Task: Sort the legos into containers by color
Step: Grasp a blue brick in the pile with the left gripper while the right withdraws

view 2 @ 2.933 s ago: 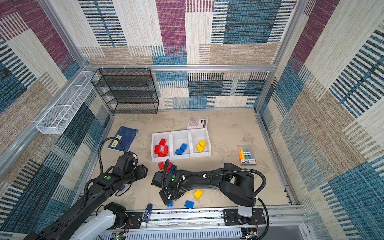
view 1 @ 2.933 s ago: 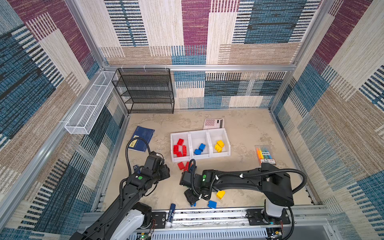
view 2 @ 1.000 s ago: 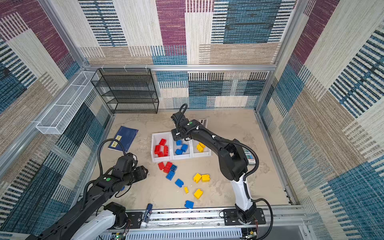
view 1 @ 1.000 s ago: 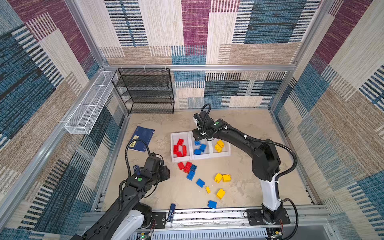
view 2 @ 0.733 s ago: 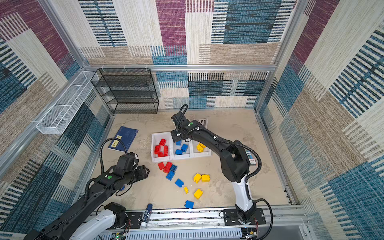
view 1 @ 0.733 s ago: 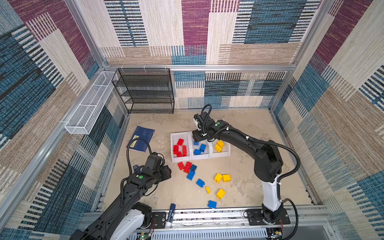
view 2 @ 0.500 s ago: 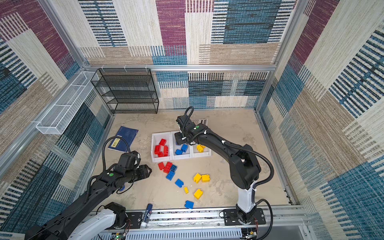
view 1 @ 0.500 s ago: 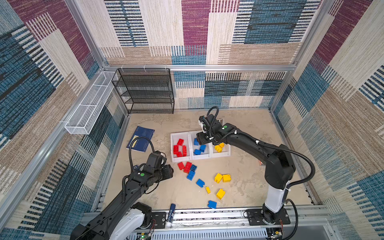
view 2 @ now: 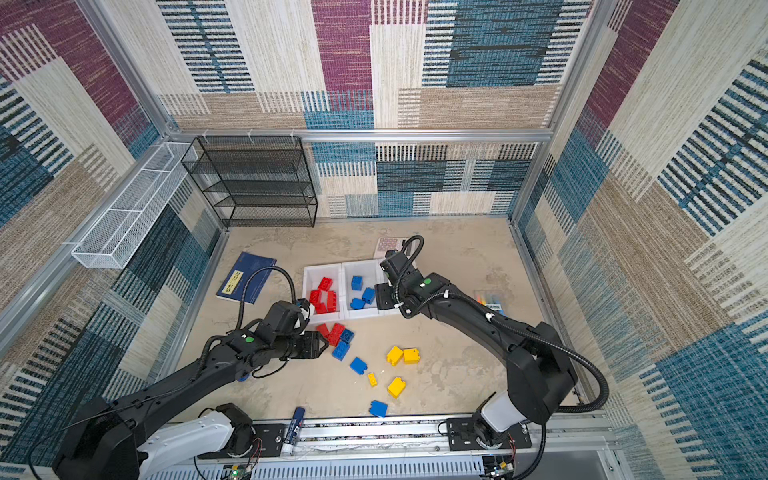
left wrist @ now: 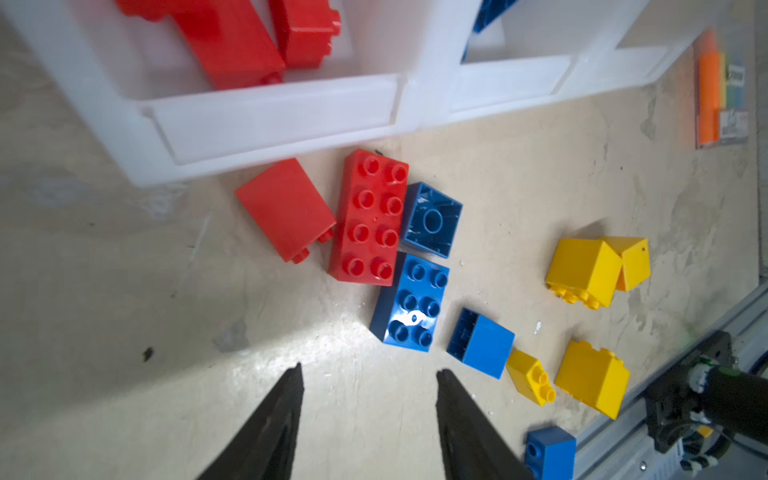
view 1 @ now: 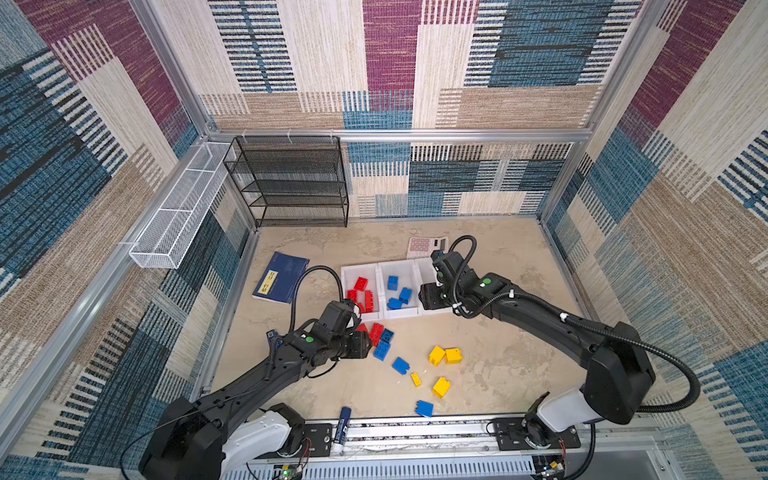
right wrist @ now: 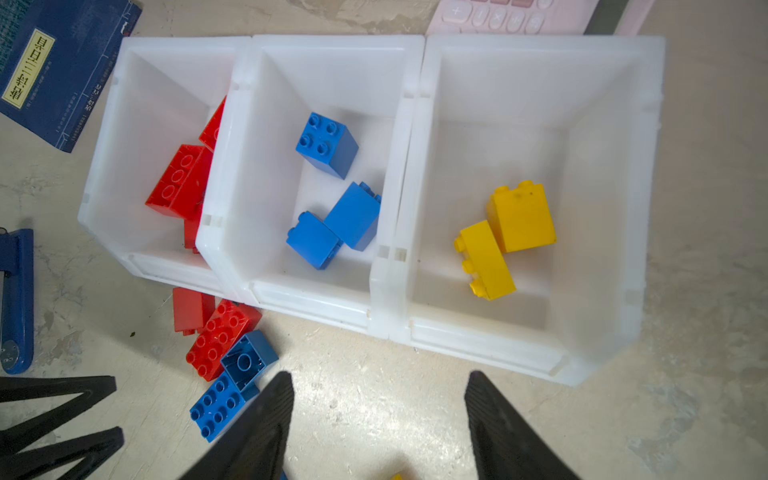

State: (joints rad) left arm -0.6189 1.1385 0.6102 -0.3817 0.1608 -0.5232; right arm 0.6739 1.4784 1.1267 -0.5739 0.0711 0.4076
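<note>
The left gripper (left wrist: 370, 376) hangs part open and empty, just short of loose red and blue bricks (left wrist: 370, 216) lying in front of the white bins (left wrist: 270, 112). The right gripper (right wrist: 380, 376) is spread wider before the bins, apparently empty, though the frame edge crops the base of its jaws.

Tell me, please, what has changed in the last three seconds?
The right gripper went from the loose bricks at the front to the middle bin, which gained one blue brick, then drew back, open and empty. The left gripper edged toward the loose red bricks. The bins and yellow bricks stayed put.
</note>
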